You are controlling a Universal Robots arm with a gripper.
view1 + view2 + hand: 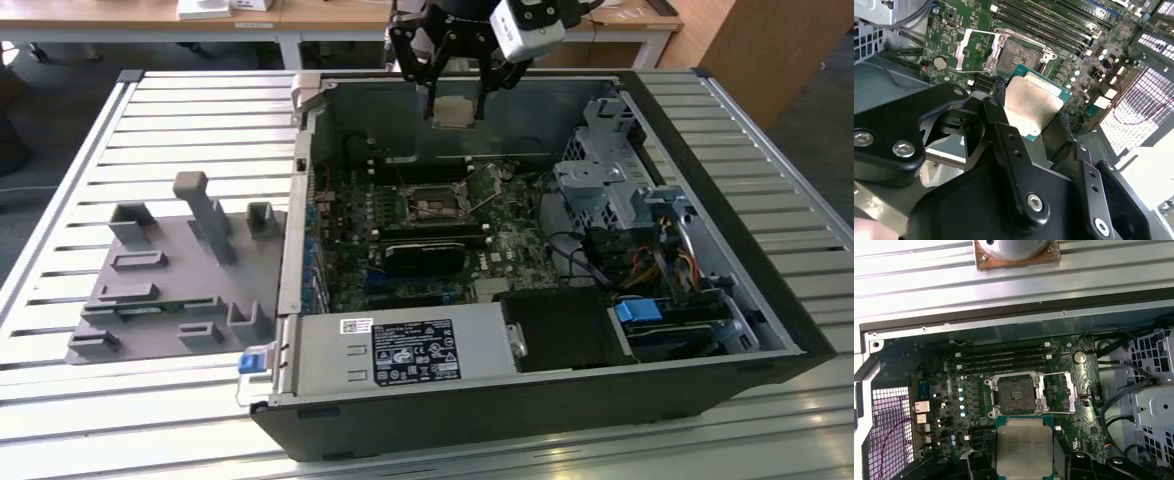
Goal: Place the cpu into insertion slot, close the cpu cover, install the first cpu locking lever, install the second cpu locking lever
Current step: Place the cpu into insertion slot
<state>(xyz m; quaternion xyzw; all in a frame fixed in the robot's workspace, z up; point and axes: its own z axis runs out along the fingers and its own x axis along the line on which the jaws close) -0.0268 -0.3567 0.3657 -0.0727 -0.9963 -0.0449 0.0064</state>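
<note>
My gripper [455,98] hangs above the open computer case, shut on the cpu [455,111] by two opposite edges. The cpu [1023,446] is a flat square chip with a pale metal top, and it sits between the black fingers [998,95]. Below and apart from it lies the insertion slot [1016,395], a dark square with a silvery rim and nothing in it. The cpu cover [1060,392] is flipped open beside the slot, a thin metal frame lying on the board. A thin locking lever [1026,42] runs along one side of the slot [1021,56].
The case walls [310,200] ring the motherboard. A grey power-supply box [394,352] stands at the near edge, a drive cage [614,185] at the exterior view's right, a black block [427,255] below the slot. A grey fixture plate [174,270] lies on the slatted table.
</note>
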